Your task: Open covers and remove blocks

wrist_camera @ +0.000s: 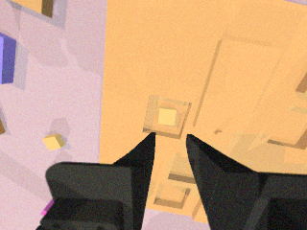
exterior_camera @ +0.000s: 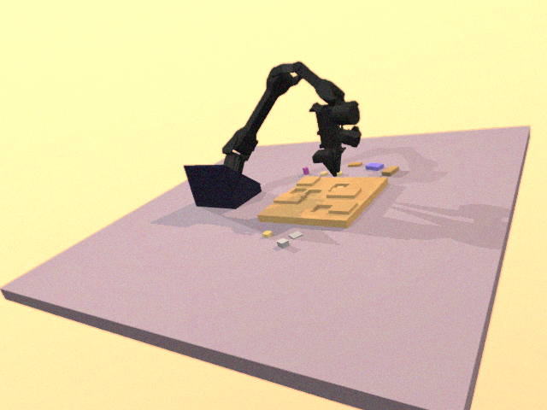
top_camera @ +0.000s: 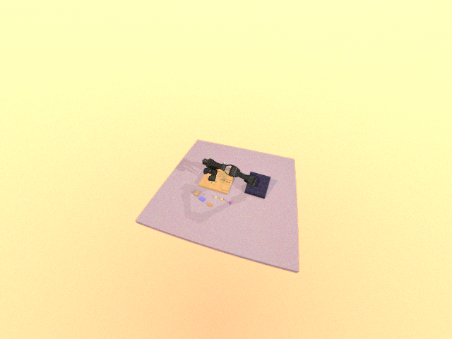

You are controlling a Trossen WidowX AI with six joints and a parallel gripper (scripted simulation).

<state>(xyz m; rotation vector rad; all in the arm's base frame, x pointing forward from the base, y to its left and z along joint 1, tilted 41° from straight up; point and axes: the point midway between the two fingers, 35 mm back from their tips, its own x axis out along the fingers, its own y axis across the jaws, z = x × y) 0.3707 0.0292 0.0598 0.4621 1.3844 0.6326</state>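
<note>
The tan puzzle board (top_camera: 219, 188) (exterior_camera: 304, 219) (wrist_camera: 129, 48) has raised covers beside its wells, including a cover (exterior_camera: 344, 191) and another cover (exterior_camera: 344, 207). A small yellow block (wrist_camera: 167, 116) sits in a square well. My gripper (exterior_camera: 334, 175) (wrist_camera: 171, 137) is partly open and empty, low over the board, its fingertips just short of that well in the wrist view. On the table lie a blue block (top_camera: 202, 198) (exterior_camera: 374, 166) (wrist_camera: 7, 59), a magenta block (top_camera: 230, 202) (exterior_camera: 305, 170), an orange block (top_camera: 210, 205) (exterior_camera: 355, 164) and a brown-orange block (top_camera: 197, 193) (exterior_camera: 390, 170). The fingers hide part of the board.
Two yellow blocks lie by the board's far edge in the exterior view. On the opposite side are a yellow block (exterior_camera: 267, 233), a grey block (exterior_camera: 282, 243) and a flat pale block (exterior_camera: 295, 235). The dark arm base (top_camera: 264, 189) (exterior_camera: 212, 190) stands beside the board.
</note>
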